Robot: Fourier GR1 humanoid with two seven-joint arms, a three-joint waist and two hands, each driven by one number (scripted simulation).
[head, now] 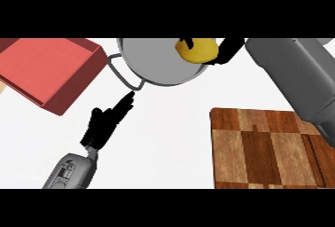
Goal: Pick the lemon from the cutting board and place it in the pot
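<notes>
Black fingers [226, 48] of the right hand [219, 51] curl round the lemon [197, 48], held over the rim of the grey pot [153, 60] at upper centre. The cutting board [271, 148], lower right, is bare: pick done, release left. The left hand [108, 119], fingers straight, points at the pot's handle [124, 75]. The frame's top edge cuts the pot, hiding its depth; a red box [52, 71] lies on the white table [170, 137].

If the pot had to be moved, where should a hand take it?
By the wire loop handle on the pot's left side, coming from below-left, where the left hand already points. The right hand holds the lemon over the rim's other side.
</notes>
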